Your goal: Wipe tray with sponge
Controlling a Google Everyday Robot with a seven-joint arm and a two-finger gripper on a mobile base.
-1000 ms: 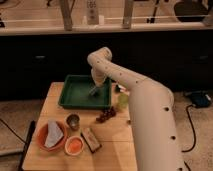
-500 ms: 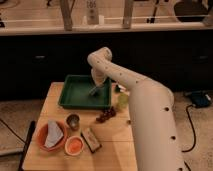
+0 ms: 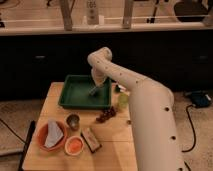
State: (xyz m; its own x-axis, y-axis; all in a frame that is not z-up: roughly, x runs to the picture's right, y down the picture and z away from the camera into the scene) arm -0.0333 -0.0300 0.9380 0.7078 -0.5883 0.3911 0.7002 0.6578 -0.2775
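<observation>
The green tray [image 3: 72, 96] lies at the back of the wooden table. My white arm reaches over from the right and bends down over it. My gripper [image 3: 93, 91] is over the tray's right half, well above the tray floor. A small greyish shape at its tip may be the sponge [image 3: 92, 92], but I cannot make it out apart from the gripper.
On the wooden table [image 3: 50, 100] sit an orange bowl with a grey cloth [image 3: 51, 135], a smaller orange bowl [image 3: 74, 145], a metal cup [image 3: 73, 121], a tan-and-brown block [image 3: 91, 139], dark grapes [image 3: 105, 115] and a pale green object [image 3: 123, 100].
</observation>
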